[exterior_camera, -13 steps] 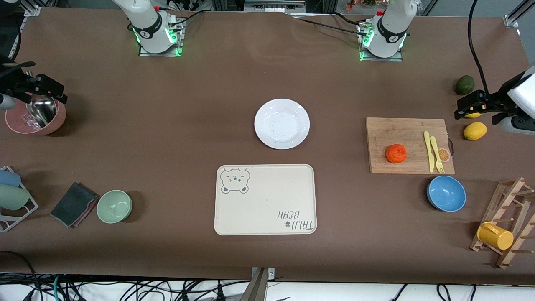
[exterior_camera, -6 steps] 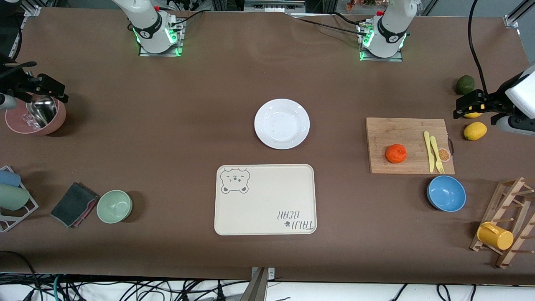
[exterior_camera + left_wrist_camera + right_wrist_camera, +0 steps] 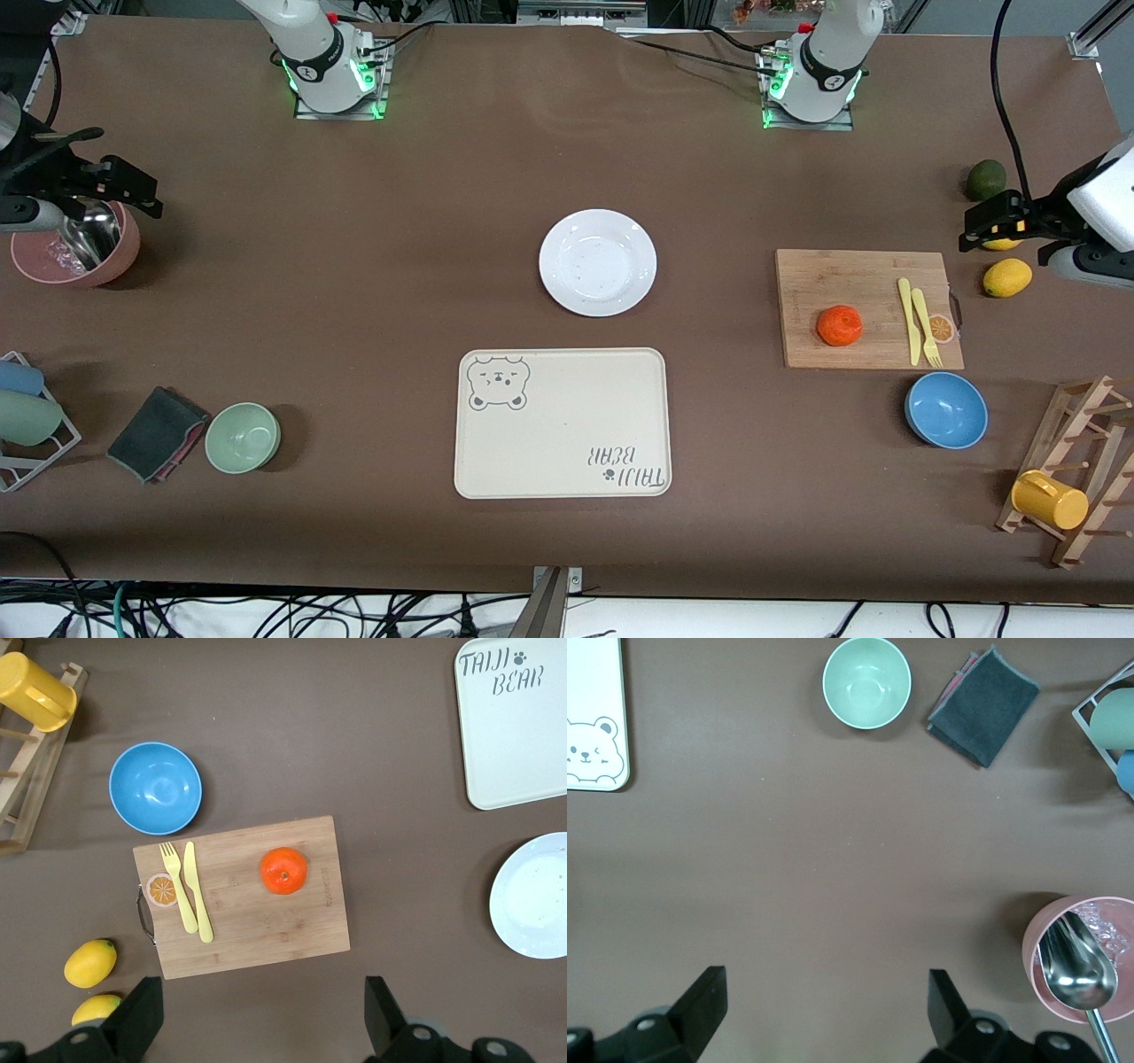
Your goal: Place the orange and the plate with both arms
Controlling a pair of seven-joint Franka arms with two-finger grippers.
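table (image 3: 354, 266): brown; plate (image 3: 598, 262) mid; tray (image 3: 563, 424) nearer camera; cutting board (image 3: 868, 308), blue bowl (image 3: 946, 410) toward left arm's end

**Even overhead light, sharp frames all round**

Lighting's bright and flat, coming from above. The brown worktop (image 3: 354, 292) shows a faint pale sheen near the arm bases. Shadows are soft and short: a dark smudge beside the green bowl (image 3: 243, 437) and the pink bowl (image 3: 75, 252). The plate (image 3: 598, 262) reads clean white, slightly glary. No blur in either wrist view.

right pincer (image 3: 133, 190) shifted toward table centre — left pincer (image 3: 974, 226) barely
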